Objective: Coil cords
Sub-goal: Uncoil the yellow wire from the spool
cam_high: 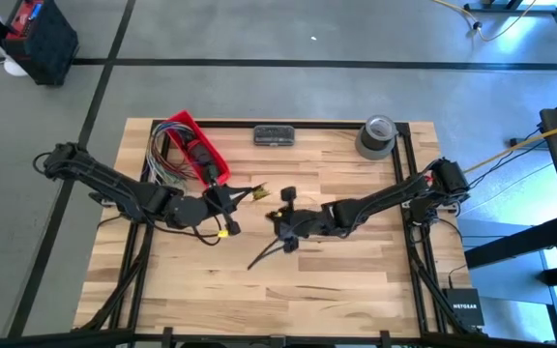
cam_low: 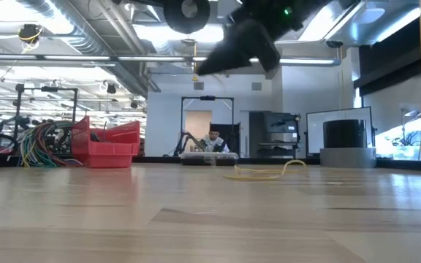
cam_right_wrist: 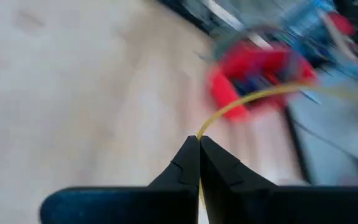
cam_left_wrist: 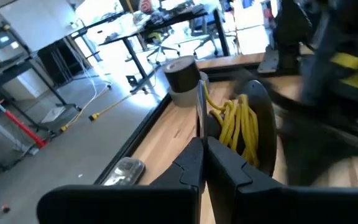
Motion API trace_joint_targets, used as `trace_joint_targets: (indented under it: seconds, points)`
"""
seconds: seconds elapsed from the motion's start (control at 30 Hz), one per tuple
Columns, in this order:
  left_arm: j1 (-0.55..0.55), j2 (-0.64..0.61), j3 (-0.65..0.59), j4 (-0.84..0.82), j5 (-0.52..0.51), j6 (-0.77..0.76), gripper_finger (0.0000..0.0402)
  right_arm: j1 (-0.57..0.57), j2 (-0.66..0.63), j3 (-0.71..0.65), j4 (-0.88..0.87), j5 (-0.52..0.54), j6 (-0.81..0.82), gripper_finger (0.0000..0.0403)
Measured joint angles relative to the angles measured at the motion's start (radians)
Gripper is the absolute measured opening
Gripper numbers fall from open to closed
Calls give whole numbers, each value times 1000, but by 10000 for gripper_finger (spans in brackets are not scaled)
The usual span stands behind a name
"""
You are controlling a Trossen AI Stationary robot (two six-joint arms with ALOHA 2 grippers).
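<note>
The cord is thin and yellow. A bunch of its loops (cam_left_wrist: 238, 127) shows just past my left gripper (cam_left_wrist: 202, 144), wound on a black spool. My left gripper (cam_high: 237, 193) is right of the red bin and shut on the rim of the cord's spool. My right gripper (cam_right_wrist: 199, 140) is shut on a stretch of cord, which arcs off (cam_right_wrist: 253, 99) toward the bin. In the high view the right gripper (cam_high: 286, 205) is near the table's middle. More slack cord (cam_low: 265, 174) lies in loose curves on the wood, and both grippers stand well above the table. My left gripper pinches the spool's thin rim at its fingertips. The cord sits in bunched loops just past the tips. My right gripper pinches the cord (cam_right_wrist: 201, 132) between its two fingertips. The fingers slant down toward the red bin, and the cord leaves the tips in a lifted arc, clear of the table.
A red bin (cam_high: 196, 150) with a bundle of coloured wires (cam_high: 162, 159) stands at the far left. A grey tape roll (cam_high: 376, 136) and a small dark flat case (cam_high: 274, 135) stand along the far edge. Bare wood lies toward the near edge (cam_high: 278, 290).
</note>
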Motion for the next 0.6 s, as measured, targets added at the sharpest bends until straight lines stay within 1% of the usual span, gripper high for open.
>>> trace_joint_targets:
  seconds: [0.07, 0.1, 0.2, 0.33, 0.4, 0.47, 0.6]
  points:
    - [-15, -4, 0, -18, -2, 15, 5, 0, -14, 1, -63, 113, 0, 4]
    - [-21, -7, 0, -25, -3, 18, 5, 0, -22, 1, -82, 149, 0, 4]
    - [-40, -24, 0, -67, -6, 7, 5, -1, -44, 1, -152, 236, 8, 4]
    - [-54, -45, 0, -161, -7, -27, 5, 0, -90, 1, -241, 358, 65, 4]
    - [-55, -55, 0, -212, -7, -53, 5, 1, -117, 1, -275, 402, 100, 4]
    - [-49, -56, 0, -253, -6, -72, 5, 5, -146, 1, -301, 425, 133, 4]
    - [-31, -58, 0, -309, -5, -112, 5, 34, -184, 1, -296, 461, 163, 4]
